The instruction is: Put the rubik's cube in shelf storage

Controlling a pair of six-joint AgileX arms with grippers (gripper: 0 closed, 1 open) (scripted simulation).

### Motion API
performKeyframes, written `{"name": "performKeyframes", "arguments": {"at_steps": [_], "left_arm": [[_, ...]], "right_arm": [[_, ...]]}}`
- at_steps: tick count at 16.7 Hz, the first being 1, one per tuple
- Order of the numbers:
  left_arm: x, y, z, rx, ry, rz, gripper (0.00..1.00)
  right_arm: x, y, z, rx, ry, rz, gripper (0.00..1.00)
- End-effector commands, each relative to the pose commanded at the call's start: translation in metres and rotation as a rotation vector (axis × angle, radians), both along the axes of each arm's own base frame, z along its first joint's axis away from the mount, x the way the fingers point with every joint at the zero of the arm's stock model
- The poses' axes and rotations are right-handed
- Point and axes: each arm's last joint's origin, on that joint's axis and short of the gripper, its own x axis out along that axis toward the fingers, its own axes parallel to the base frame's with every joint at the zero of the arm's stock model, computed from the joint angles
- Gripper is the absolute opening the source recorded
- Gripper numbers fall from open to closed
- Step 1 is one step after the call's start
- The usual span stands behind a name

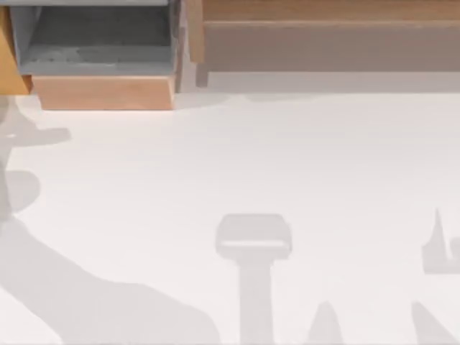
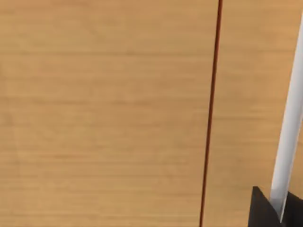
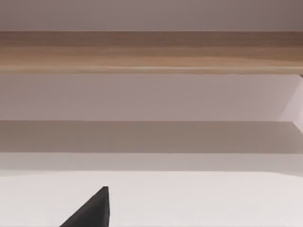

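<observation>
Top view: a white table [image 1: 287, 158] with grey shadows [image 1: 253, 237] across its near part; two pieces of furniture stand along its far edge
Shelf storage [image 1: 323, 11]: at the far right of the table; a light-brown wood ledge runs along the top, with a greyish-brown recess [image 1: 330, 47] below it and a side post [image 1: 194, 32] at its left end
Grey-lined box [image 1: 104, 92]: at the far left, just beside the side post; light wood front, grey inside
Rubik's cube: I cannot tell where it is from these views
Left wrist view: a light wooden surface [image 2: 104, 113] with fine grain, close to the camera; a thin dark-red line [image 2: 210, 113] runs down it; a white strip [image 2: 289, 132] slants along one edge
Left gripper [image 2: 262, 210]: two dark tips show, one on each side of the white strip's lower end, against the wood; whether it is parted or closed, or holds anything, I cannot tell
Right wrist view: the wood ledge [image 3: 151, 49] spans the frame, with the shaded recess [image 3: 151, 137] below it and the white table [image 3: 199, 198] nearest
Right gripper [image 3: 92, 210]: one dark pointed tip over the table, facing the shelf and well apart from it; its grip cannot be told
</observation>
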Motion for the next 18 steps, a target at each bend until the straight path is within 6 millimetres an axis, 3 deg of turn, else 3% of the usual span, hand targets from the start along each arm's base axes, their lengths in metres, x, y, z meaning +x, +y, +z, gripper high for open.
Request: {"name": "performKeyframes", "arguments": {"at_steps": [4,10,16,18], "left_arm": [[-0.01,0.003,-0.003,-0.011,0.011,0.005,0.0],[-0.06,0.002,-0.006,-0.016,0.023,0.003,0.0],[-0.064,0.002,-0.006,-0.014,0.021,0.004,0.0],[-0.074,0.004,-0.005,-0.012,0.015,0.004,0.0]], "right_arm": [[0.0,0.0,0.0,0.0,0.0,0.0,1.0],[0.0,0.0,0.0,0.0,0.0,0.0,1.0],[0.0,0.0,0.0,0.0,0.0,0.0,1.0],[0.0,0.0,0.0,0.0,0.0,0.0,1.0]]}}
